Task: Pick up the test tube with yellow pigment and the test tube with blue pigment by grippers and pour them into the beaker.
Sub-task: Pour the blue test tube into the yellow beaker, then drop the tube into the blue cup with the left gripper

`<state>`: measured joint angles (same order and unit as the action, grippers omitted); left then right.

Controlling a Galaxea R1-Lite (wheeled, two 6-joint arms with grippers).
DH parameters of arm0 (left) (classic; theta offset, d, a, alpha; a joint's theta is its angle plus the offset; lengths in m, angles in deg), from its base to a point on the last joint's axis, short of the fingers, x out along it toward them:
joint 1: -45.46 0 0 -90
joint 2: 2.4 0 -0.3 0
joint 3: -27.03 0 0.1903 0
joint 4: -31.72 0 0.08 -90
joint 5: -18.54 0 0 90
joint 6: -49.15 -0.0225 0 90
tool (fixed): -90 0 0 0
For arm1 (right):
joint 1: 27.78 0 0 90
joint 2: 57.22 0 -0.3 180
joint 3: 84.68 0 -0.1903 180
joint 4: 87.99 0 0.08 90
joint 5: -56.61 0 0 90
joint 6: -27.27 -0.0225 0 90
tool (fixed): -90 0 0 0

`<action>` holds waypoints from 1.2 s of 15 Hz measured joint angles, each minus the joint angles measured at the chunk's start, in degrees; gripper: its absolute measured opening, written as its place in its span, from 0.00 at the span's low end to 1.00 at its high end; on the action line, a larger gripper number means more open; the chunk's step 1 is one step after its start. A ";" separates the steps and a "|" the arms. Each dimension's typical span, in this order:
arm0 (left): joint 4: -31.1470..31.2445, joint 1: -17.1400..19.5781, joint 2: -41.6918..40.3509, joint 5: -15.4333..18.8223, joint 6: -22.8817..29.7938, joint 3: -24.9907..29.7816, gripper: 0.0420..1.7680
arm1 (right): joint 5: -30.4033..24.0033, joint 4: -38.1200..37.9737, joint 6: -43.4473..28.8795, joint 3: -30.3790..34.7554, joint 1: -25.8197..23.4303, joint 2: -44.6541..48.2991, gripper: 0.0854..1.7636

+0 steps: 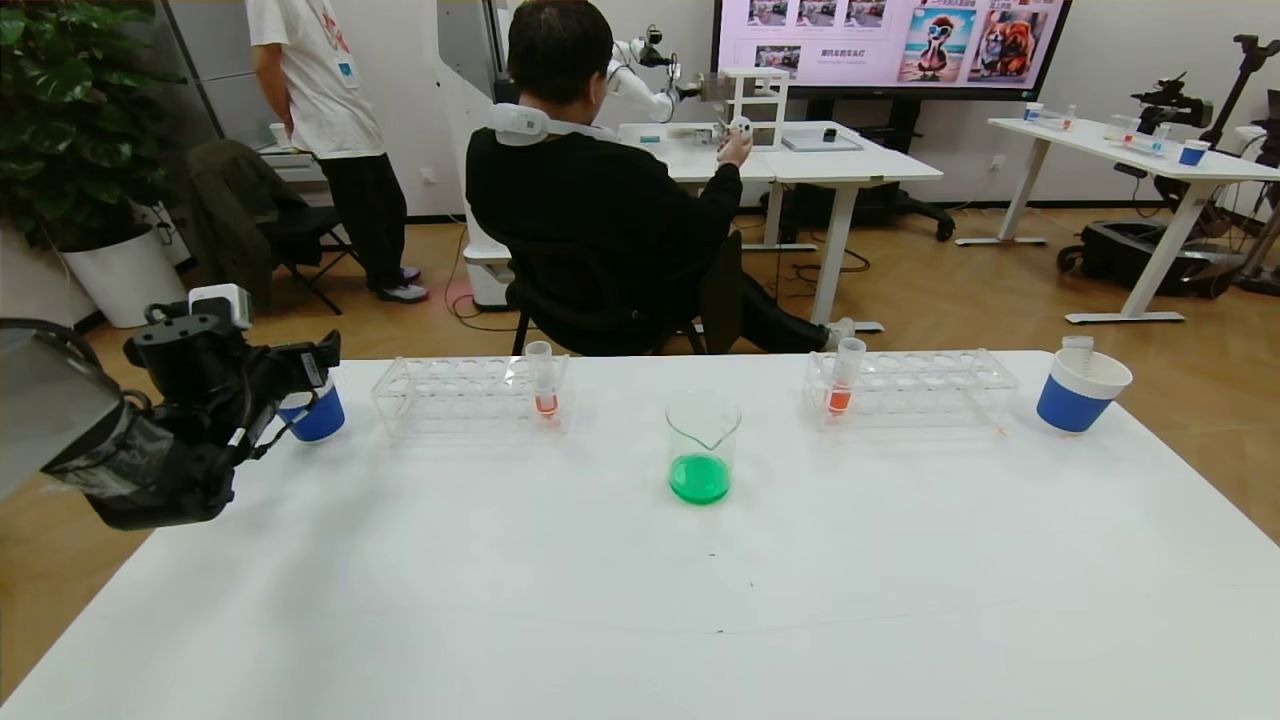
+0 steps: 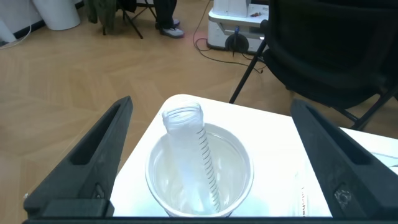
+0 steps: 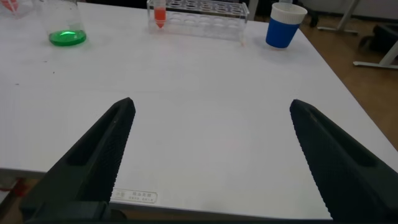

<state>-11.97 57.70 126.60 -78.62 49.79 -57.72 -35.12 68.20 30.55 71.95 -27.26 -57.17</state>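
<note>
The beaker stands mid-table and holds green liquid; it also shows in the right wrist view. No tube with yellow or blue liquid is in view. My left gripper is open at the table's far left, its fingers either side of a blue-and-white paper cup. An empty clear tube leans in that cup. My right gripper is open and empty above the bare table near its front right; it is out of the head view.
Two clear racks stand behind the beaker, each with one orange-red tube. A second paper cup with an empty tube stands at the far right. A seated person is beyond the table.
</note>
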 joint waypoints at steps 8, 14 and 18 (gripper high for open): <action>4.28 -9.24 -9.22 -0.17 1.21 -2.36 0.99 | 0.00 0.00 0.02 0.00 0.00 0.00 0.98; 12.11 -15.40 -25.48 -0.23 0.62 2.51 0.99 | 0.00 0.00 0.00 0.00 0.00 0.00 0.98; 13.68 -15.57 -39.97 0.00 -2.94 11.61 0.99 | 0.00 0.00 0.00 0.00 0.00 0.00 0.98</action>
<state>1.70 42.13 86.63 -78.62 46.85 -46.11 -35.12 68.20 30.55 71.95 -27.26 -57.17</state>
